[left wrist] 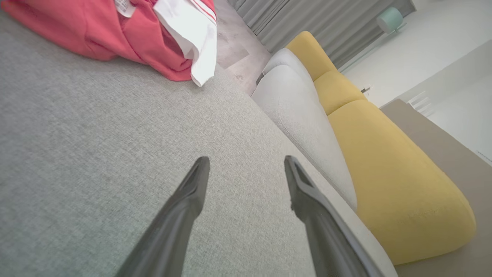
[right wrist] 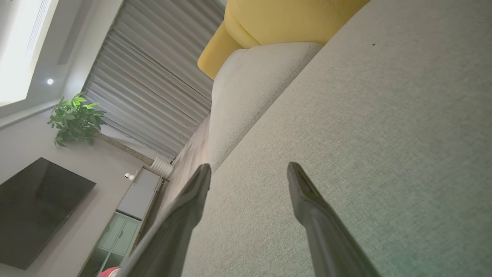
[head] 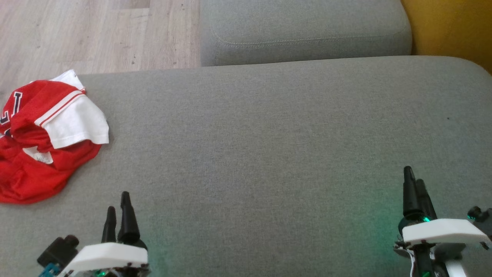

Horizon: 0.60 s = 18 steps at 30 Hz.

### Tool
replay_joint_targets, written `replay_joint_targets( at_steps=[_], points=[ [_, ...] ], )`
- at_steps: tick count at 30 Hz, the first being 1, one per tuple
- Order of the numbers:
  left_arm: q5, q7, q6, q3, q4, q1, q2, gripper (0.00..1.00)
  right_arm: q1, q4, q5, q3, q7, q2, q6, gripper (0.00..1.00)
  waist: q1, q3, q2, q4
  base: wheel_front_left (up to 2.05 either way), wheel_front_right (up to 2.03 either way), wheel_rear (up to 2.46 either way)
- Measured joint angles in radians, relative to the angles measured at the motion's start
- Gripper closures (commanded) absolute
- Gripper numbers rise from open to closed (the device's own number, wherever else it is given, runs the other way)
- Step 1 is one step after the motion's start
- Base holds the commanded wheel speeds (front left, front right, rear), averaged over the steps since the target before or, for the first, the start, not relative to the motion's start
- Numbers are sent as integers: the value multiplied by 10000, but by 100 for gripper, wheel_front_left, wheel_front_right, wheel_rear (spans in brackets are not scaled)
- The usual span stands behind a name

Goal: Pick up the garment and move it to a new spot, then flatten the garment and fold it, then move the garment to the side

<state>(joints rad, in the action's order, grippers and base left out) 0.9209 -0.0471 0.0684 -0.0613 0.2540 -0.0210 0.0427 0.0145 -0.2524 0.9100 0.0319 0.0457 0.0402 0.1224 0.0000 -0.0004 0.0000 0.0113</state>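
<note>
The left edge cuts the garment (head: 38, 181); its lettering (head: 14, 105) seems partly hidden.

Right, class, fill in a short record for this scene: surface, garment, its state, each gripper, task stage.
surface: grey sofa cushion
garment: red and white jersey, at the cushion's left edge
garment state: crumpled, unfolded
left gripper: open, empty, nearer the garment
right gripper: open, empty, over bare cushion
task stage: garment not yet picked up

Logged garment (head: 46, 142) on seat (head: 250, 146), far left. Left gripper (head: 118, 202) nearer than it, slightly right; right gripper (head: 414, 175) well apart, over seat's right. Behind seat: cushion (head: 303, 30), floor (head: 96, 34) to its left.
</note>
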Motion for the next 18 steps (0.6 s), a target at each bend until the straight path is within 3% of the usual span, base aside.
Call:
replay_joint_targets(
  at_steps=[18],
  points=[
    [-2313, -527, -345, -163, 297, -13, 44, 0, 0, -35, -2266, -568, 529, 0, 2, 0, 0, 20, 0, 40, 0, 0, 0]
  ],
)
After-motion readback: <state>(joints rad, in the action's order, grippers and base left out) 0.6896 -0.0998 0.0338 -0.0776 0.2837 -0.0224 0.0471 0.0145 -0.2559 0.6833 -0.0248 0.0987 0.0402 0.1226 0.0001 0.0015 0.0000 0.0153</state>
